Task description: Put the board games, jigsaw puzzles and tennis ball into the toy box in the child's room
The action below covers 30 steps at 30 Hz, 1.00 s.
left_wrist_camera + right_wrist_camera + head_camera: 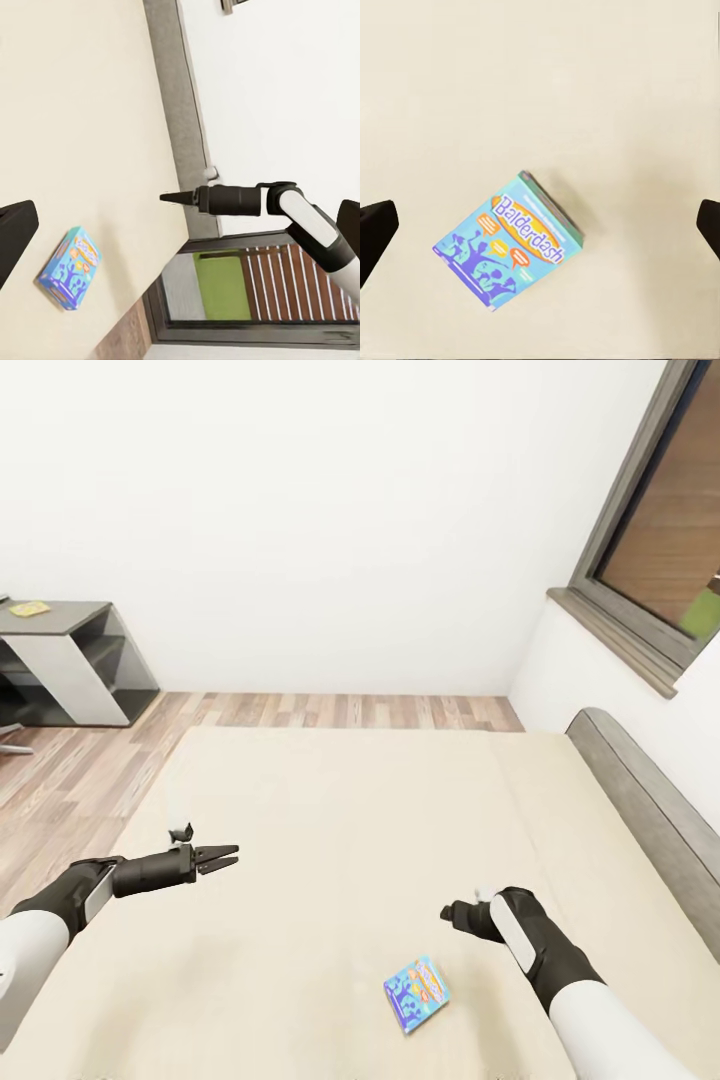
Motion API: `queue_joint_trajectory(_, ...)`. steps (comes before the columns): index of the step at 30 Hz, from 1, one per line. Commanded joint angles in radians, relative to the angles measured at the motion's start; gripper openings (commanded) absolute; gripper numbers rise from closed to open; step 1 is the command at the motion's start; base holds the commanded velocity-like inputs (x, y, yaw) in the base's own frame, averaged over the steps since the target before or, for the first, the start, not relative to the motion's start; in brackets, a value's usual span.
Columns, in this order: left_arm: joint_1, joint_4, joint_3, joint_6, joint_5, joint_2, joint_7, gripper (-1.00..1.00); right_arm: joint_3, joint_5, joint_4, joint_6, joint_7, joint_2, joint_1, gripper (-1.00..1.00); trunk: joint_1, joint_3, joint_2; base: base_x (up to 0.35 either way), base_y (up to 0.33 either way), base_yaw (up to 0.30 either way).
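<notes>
The right pincer (452, 913) hangs above the low wide bed with the beige mattress (330, 830), its two black fingertips (375, 232) spread wide with nothing between them. The small blue flat game box (416, 993) lies on the mattress just beside this pincer, not touched by it. The left pincer (225, 856) also hangs over the mattress, well apart from the box; its fingers are spread apart and hold nothing.

The right wrist view lets one read "Balderdash" on the box (510, 244). The left wrist view shows the box (69, 268) near the right arm (247, 199). The head view shows the grey headboard (650, 810) and, far from the bed, a grey worktop (55, 618) carrying a small yellow-green flat thing (29, 608).
</notes>
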Motion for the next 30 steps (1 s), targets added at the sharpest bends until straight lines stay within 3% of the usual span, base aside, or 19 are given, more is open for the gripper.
queue_joint_trajectory(1,-0.001,0.000,0.003,0.011,-0.004,0.000,-0.004,1.00,0.005,-0.011,-0.001,-0.002,-0.009,-0.001,-0.006,1.00,0.000,-0.003,-0.002,0.000,0.000,0.000)
queue_joint_trajectory(12,0.000,0.000,0.006,0.011,-0.004,-0.005,0.002,1.00,0.008,-0.013,0.003,-0.115,-0.004,-0.001,-0.054,1.00,0.000,-0.022,-0.002,0.000,0.000,0.000)
queue_joint_trajectory(30,0.000,0.000,0.005,0.011,-0.004,-0.006,-0.001,1.00,0.011,-0.020,0.001,-0.125,0.003,-0.003,-0.054,1.00,0.000,-0.051,-0.002,0.000,0.000,0.000)
